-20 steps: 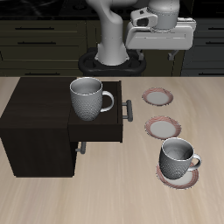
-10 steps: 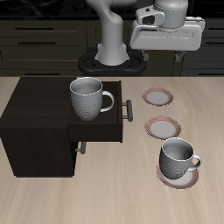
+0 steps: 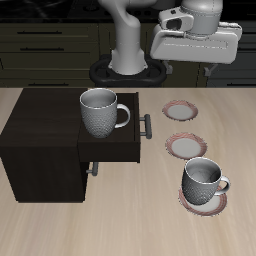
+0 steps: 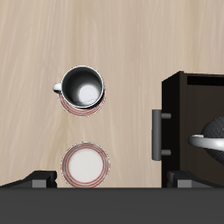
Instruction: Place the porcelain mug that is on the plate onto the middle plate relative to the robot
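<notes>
Bright even light, soft shadows, sharp render

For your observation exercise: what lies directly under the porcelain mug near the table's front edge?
The porcelain mug stands on the plate; the plate's reddish-brown rim and part of its white inside show around it. The plate's centre is covered by the mug.

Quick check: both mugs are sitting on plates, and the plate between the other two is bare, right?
Not quite. Only the porcelain mug sits on a plate; the bigger mug stands in the dark cabinet's open drawer, as the exterior view shows. The middle plate is bare.
</notes>
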You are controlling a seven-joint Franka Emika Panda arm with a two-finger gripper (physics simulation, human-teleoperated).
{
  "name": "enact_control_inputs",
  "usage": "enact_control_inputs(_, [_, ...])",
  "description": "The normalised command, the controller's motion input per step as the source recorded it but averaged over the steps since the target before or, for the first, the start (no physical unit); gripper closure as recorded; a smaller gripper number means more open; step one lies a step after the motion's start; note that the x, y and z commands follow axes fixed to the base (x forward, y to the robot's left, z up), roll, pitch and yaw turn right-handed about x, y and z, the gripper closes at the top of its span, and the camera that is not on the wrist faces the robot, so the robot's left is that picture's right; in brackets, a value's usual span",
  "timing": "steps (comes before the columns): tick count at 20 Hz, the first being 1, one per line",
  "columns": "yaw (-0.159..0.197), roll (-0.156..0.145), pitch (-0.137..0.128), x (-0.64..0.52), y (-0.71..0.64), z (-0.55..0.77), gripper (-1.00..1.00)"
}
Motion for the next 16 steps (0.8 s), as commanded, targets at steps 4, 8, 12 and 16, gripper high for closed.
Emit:
enact_control_inputs(4, [-0.030, -0.013, -0.006, 0.29, -0.08, 0.07, -1.00])
enact_control_inputs(8, [-0.034, -0.021, -0.044, 0.28, -0.10, 0.11, -1.00])
enact_control_inputs(12, [-0.041, -0.037, -0.002, 0.28, -0.05, 0.03, -1.00])
enact_control_inputs(16, [-0.024, -0.004, 0.014, 0.14, 0.07, -0.11, -1.00])
